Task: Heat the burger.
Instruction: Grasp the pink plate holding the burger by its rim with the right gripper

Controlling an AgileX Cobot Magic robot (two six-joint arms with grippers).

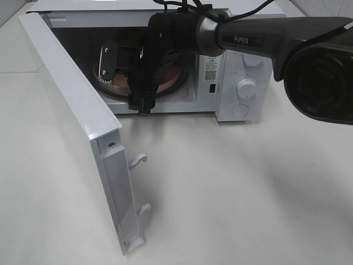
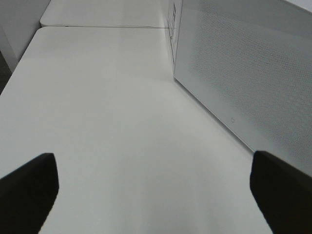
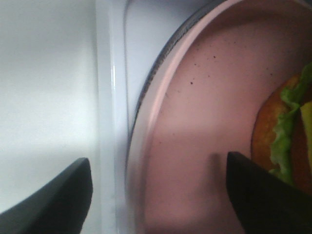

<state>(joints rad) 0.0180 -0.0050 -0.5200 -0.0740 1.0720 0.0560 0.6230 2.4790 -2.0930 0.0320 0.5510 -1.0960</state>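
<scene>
The burger (image 3: 287,141), an orange bun with green lettuce, lies on a pink plate (image 3: 195,122) inside the open microwave (image 1: 234,61). In the high view the right arm hides the burger and only parts of the plate (image 1: 174,77) show. My right gripper (image 1: 128,84) reaches into the oven cavity at the plate's front edge. It is open in the right wrist view (image 3: 156,195), one finger above the plate beside the burger and the other over the oven's sill, with nothing held. My left gripper (image 2: 156,195) is open over bare table, outside the microwave door (image 2: 243,73).
The microwave door (image 1: 71,99) stands swung out to the left, its latch hooks (image 1: 139,160) pointing right. The control dials (image 1: 246,87) are on the oven's right panel. White table (image 1: 231,187) stretches in front. The right arm (image 1: 265,38) crosses above the oven.
</scene>
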